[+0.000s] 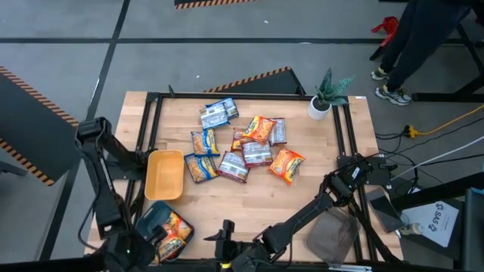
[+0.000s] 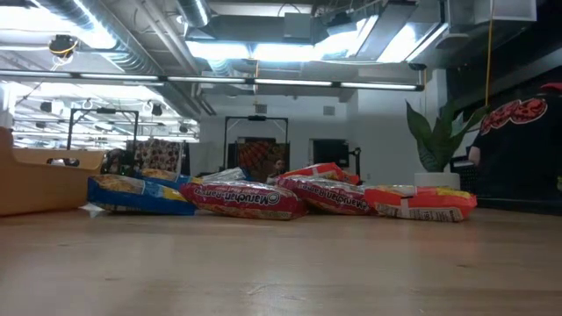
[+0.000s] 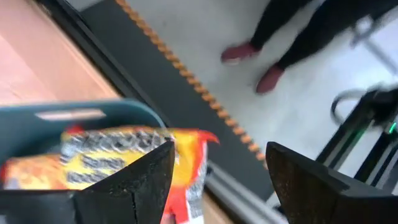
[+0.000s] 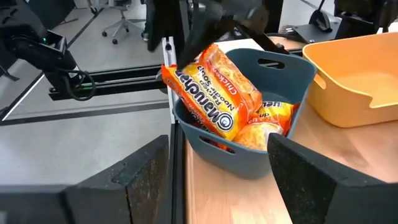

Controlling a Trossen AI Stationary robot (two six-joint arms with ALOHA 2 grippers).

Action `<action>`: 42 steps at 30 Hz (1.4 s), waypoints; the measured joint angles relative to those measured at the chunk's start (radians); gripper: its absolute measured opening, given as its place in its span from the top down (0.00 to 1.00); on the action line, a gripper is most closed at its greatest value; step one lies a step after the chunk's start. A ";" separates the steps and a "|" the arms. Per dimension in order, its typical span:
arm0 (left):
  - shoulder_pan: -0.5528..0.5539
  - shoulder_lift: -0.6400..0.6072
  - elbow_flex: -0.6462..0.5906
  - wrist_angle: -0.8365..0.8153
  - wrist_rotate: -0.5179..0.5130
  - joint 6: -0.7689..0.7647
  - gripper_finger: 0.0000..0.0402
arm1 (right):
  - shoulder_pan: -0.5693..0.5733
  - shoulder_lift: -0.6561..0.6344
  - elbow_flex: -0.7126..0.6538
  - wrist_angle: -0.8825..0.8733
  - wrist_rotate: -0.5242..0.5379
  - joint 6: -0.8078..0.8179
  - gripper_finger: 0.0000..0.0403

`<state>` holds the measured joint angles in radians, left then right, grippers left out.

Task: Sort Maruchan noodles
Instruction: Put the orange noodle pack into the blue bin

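Table: wooden top [image 1: 302,198]; loose noodle packets [image 1: 246,147] mid-table
Left gripper [image 1: 155,240]: spread above teal tray [image 4: 283,74]; orange packet [image 4: 214,93] inside
Right gripper [image 1: 227,253]: fingers apart, empty

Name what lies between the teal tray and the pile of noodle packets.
In the high view, bare wooden table top lies between the teal tray and the packet pile.

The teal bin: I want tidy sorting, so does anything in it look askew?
Yes. The top orange noodle packet in the teal bin leans tilted over the rim instead of lying flat, just under the open left gripper.
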<state>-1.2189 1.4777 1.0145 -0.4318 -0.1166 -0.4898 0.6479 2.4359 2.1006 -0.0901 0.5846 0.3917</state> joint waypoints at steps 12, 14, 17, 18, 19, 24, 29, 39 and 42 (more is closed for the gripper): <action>0.011 0.033 0.001 -0.014 -0.052 -0.260 0.38 | 0.001 0.000 0.000 -0.021 0.000 0.099 0.36; 0.010 0.024 0.001 -0.067 -0.104 -0.305 0.38 | 0.000 0.000 0.000 -0.026 0.000 0.102 0.36; 0.012 0.026 0.001 -0.148 -0.128 -0.345 0.39 | 0.000 0.000 0.000 -0.026 0.000 0.102 0.36; 0.013 0.026 0.001 -0.154 -0.123 -0.346 0.39 | 0.000 0.000 0.000 -0.026 0.000 0.102 0.36; 0.013 0.026 0.001 -0.161 -0.114 -0.341 0.39 | 0.000 0.000 0.000 -0.026 0.000 0.102 0.36; 0.012 0.025 0.001 -0.231 -0.136 -0.346 0.39 | 0.000 0.000 0.000 -0.027 0.000 0.112 0.36; 0.020 0.025 0.001 -0.238 -0.146 -0.409 0.39 | 0.000 0.000 0.000 -0.047 -0.001 0.167 0.36; 0.037 0.025 0.001 -0.258 -0.151 -0.536 0.65 | 0.000 0.000 0.000 -0.047 -0.019 0.209 0.36; 0.037 0.025 0.009 -0.264 -0.154 -0.584 0.78 | 0.000 0.000 0.000 -0.047 -0.033 0.234 0.36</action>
<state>-1.1820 1.5032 1.0234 -0.6959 -0.2707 -1.0737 0.6479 2.4359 2.1006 -0.1371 0.5515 0.6259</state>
